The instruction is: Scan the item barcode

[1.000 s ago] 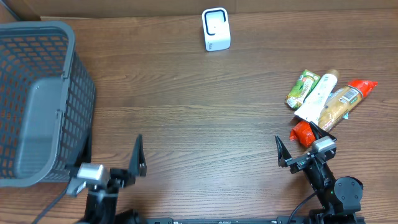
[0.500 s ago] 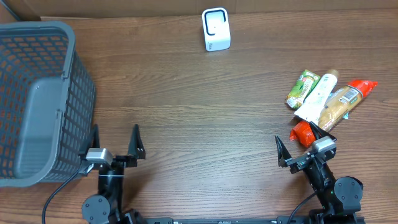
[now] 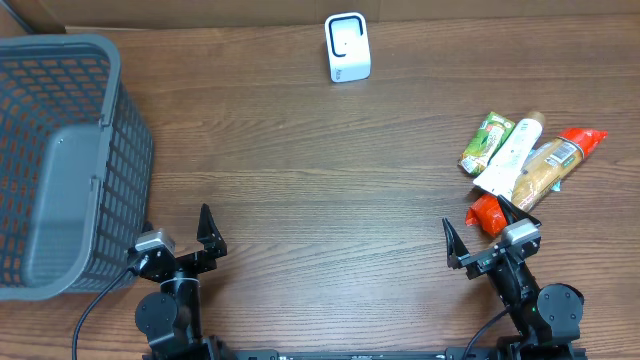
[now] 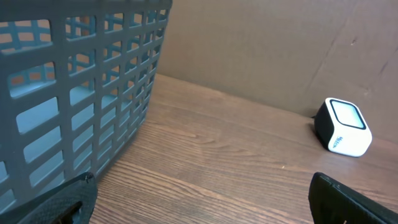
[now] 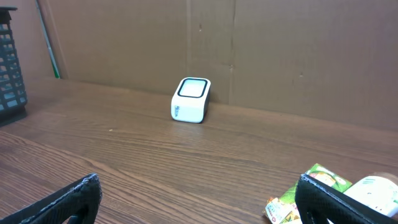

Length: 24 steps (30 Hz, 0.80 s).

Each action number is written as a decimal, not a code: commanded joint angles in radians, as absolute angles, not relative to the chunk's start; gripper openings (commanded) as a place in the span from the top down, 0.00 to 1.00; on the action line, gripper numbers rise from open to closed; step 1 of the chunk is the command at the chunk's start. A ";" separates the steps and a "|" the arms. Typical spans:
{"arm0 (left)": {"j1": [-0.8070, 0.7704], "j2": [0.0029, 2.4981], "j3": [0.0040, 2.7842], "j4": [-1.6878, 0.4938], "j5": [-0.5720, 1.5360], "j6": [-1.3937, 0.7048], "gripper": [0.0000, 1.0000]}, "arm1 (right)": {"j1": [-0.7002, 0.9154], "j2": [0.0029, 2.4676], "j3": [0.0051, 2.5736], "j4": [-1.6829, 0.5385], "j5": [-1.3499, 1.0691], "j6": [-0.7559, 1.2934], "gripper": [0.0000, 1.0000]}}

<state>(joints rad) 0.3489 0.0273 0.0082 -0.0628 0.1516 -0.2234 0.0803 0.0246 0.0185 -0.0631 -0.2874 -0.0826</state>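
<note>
A white barcode scanner (image 3: 348,47) stands at the table's far edge; it also shows in the left wrist view (image 4: 343,127) and the right wrist view (image 5: 191,99). The items lie in a heap at the right: a green pouch (image 3: 487,143), a white tube (image 3: 512,158) and a tan packet (image 3: 547,170) with orange-red ends (image 3: 585,138). My right gripper (image 3: 478,226) is open just in front of that heap, with the green pouch (image 5: 317,180) beyond its right finger. My left gripper (image 3: 178,232) is open and empty at the front left.
A large grey mesh basket (image 3: 60,165) fills the left side, its wall close to my left gripper (image 4: 202,202) in the left wrist view (image 4: 81,93). Brown cardboard (image 5: 280,50) walls off the back of the table.
The left arm has swung and drawn back, its gripper ending lower and closer to the basket's corner. The right arm and the items have not moved.
</note>
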 commanded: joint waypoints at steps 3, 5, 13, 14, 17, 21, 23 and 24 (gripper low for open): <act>0.327 0.024 0.006 -0.067 0.165 -0.278 0.00 | 0.086 0.014 0.008 -0.058 -0.281 -0.083 0.00; 0.285 0.024 0.006 -0.067 0.166 -0.278 0.00 | 0.086 0.014 0.008 -0.058 -0.281 -0.083 0.00; 0.179 0.023 0.006 -0.067 0.130 -0.273 0.00 | 0.086 0.014 0.008 -0.058 -0.281 -0.083 0.00; 0.179 0.023 0.006 -0.067 0.130 -0.273 0.00 | 0.086 0.014 0.008 -0.058 -0.281 -0.083 0.00; 0.179 0.023 0.006 -0.067 0.130 -0.273 0.00 | 0.086 0.014 0.008 -0.058 -0.281 -0.083 0.00; 0.179 0.023 0.006 -0.067 0.130 -0.273 0.00 | 0.086 0.014 0.008 -0.058 -0.281 -0.083 0.00; 0.179 0.023 0.006 -0.067 0.130 -0.273 0.00 | 0.086 0.014 0.008 -0.058 -0.281 -0.083 0.00; 0.179 0.023 0.006 -0.067 0.130 -0.273 0.00 | 0.086 0.014 0.008 -0.058 -0.281 -0.083 0.00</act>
